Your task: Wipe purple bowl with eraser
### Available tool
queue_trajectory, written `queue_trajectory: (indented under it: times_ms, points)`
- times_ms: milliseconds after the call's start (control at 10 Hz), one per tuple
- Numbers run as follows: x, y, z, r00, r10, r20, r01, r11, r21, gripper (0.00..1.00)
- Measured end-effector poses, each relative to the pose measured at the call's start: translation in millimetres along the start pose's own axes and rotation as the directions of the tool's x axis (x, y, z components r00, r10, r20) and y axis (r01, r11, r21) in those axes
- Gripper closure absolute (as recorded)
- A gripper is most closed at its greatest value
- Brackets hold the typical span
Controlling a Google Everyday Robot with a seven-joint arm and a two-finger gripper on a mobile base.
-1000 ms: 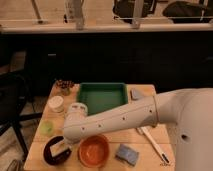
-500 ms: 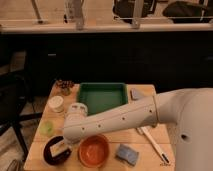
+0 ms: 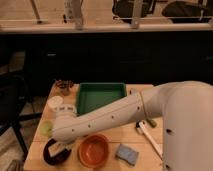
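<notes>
The purple bowl (image 3: 54, 152) sits at the front left of the wooden table, dark and glossy, partly covered by my arm. My gripper (image 3: 62, 147) is just above the bowl, at the end of the white arm that reaches across from the right. The arm's wrist hides the fingers. The eraser is hidden from view. The orange bowl (image 3: 94, 149) stands just right of the purple bowl.
A green tray (image 3: 100, 96) lies at the table's middle back. A blue-grey sponge pad (image 3: 127, 154) and a long white brush (image 3: 150, 137) lie at the front right. A white cup (image 3: 55, 103), a green round item (image 3: 46, 129) and a small dark object (image 3: 64, 86) stand on the left.
</notes>
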Motion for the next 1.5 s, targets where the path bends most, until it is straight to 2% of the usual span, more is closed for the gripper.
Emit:
queue_trajectory:
  times_ms: [400,600,800,1000,1200,1500]
  points:
    - [-19.6,-15.9,-15.7,0.998,-0.056,-0.009,0.057,0.998,0.031,1.0]
    - [-33.3,-9.7,-14.0,0.996,-0.09,0.005,0.09,0.996,0.027,1.0]
    - [-37.7,0.9,-8.1,0.995,-0.097,0.013,0.097,0.995,0.009,1.0]
    - [-34.6,11.4,-2.0,0.996,-0.091,0.016,0.091,0.996,-0.012,1.0]
    - [-19.2,17.4,-0.6,0.998,-0.064,-0.001,0.064,0.998,-0.025,1.0]
    - [-3.2,7.6,-0.5,0.998,-0.054,-0.033,0.053,0.998,-0.029,1.0]
